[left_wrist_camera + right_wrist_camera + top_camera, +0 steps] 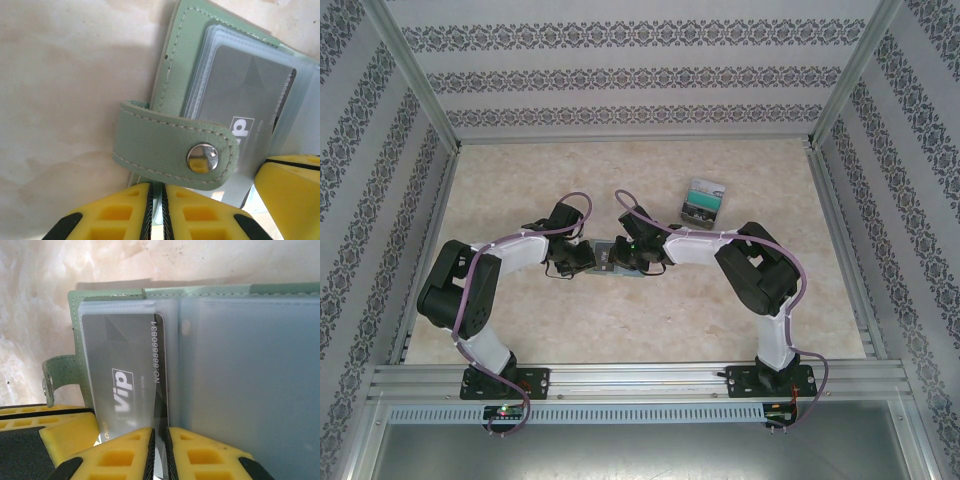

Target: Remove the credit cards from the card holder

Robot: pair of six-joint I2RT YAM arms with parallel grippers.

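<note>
The grey-green card holder (606, 252) lies open mid-table between both grippers. Its cover (184, 45) and snap strap (160, 142) fill the left wrist view. My left gripper (156, 186) is shut on the holder's near edge under the strap. In a clear sleeve sits a grey "VIP" credit card (120, 355), which also shows in the left wrist view (240, 95). My right gripper (160, 431) is shut on that card's dark near edge. Other credit cards (703, 200), teal and dark, lie in a small pile at the back right of the table.
The clear plastic sleeves (250, 375) spread to the right of the card. The left arm's yellow finger (50, 435) sits close beside my right gripper. Patterned walls and metal rails (840, 240) enclose the marble-look table (620, 330).
</note>
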